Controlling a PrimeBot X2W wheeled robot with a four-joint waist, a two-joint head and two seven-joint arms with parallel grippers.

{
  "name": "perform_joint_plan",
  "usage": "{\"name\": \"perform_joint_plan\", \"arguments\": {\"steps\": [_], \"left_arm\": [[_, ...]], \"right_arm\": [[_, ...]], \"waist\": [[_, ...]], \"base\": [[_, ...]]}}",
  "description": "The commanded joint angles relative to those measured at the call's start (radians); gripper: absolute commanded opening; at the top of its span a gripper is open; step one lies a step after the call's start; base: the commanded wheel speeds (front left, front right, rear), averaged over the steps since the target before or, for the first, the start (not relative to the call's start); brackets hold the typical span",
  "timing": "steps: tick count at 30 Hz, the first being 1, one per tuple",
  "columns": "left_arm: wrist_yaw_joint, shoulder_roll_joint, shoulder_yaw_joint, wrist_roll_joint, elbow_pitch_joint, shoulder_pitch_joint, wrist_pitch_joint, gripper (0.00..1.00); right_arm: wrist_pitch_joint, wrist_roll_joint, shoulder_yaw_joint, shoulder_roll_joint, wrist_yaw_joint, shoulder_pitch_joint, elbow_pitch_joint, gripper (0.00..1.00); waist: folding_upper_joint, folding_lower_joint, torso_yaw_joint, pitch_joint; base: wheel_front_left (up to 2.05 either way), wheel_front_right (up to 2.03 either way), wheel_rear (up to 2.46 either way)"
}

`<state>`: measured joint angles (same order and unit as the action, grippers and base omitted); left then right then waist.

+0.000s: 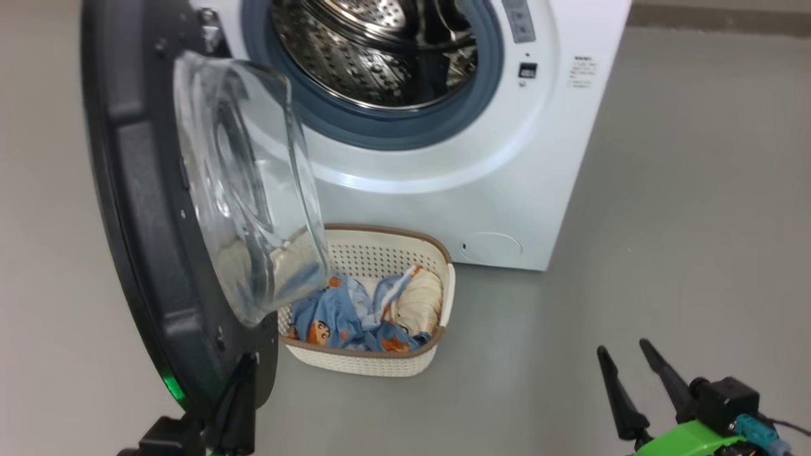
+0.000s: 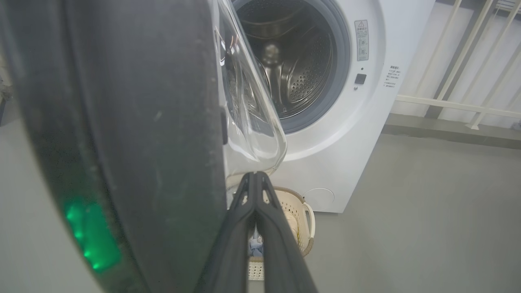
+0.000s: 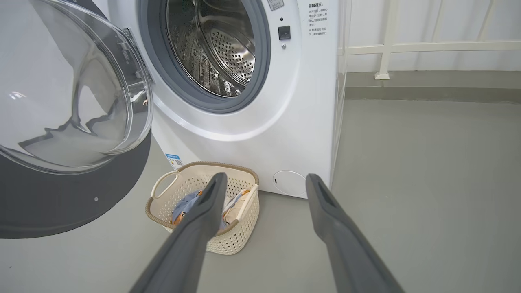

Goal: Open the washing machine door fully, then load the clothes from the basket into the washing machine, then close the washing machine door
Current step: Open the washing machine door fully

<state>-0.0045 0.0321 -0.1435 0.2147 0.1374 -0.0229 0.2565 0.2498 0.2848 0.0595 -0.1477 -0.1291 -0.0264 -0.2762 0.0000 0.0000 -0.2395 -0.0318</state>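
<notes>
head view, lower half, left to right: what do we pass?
open door → basket → round white cap → right pincer. Left pincer left out: it overlaps the door's bottom edge.

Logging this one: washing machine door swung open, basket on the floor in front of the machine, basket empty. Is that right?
Not quite. The basket is not empty: the clothes, blue printed fabric and a cream garment, lie in it, as the head view shows. The rest stands.
</notes>
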Motion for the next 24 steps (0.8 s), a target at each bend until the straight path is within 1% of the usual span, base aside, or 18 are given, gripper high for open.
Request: {"name": "perform_joint_plan", "arguments": {"steps": [1, 11, 17, 24], "left_arm": [[0.01, 0.019, 0.053, -0.009, -0.02, 0.008, 0.005, 0.0], [0.016, 0.039, 0.128, -0.017, -0.024, -0.029, 0.005, 0.0], [0.016, 0.053, 0.159, -0.017, -0.007, -0.011, 0.005, 0.0], [0.017, 0.085, 0.229, 0.006, 0.05, 0.05, 0.005, 0.0]], "right_arm": [[0.012, 0.007, 0.032, -0.005, -0.002, 0.0, 0.017, 1.0], [0.012, 0.009, 0.051, -0.005, -0.002, 0.003, 0.012, 1.0], [0.012, 0.01, 0.057, -0.01, -0.002, -0.002, 0.018, 1.0], [0.012, 0.012, 0.053, -0.023, -0.002, -0.016, 0.022, 1.0]], "waist": [[0.0, 0.0, -0.027, 0.026], [0.0, 0.0, -0.058, 0.059], [0.0, 0.0, -0.053, 0.051], [0.0, 0.0, -0.042, 0.02]], "base": [[0.0, 0.0, 0.0], [0.0, 0.0, 0.0], [0.0, 0.0, 0.0], [0.0, 0.0, 0.0]]}}
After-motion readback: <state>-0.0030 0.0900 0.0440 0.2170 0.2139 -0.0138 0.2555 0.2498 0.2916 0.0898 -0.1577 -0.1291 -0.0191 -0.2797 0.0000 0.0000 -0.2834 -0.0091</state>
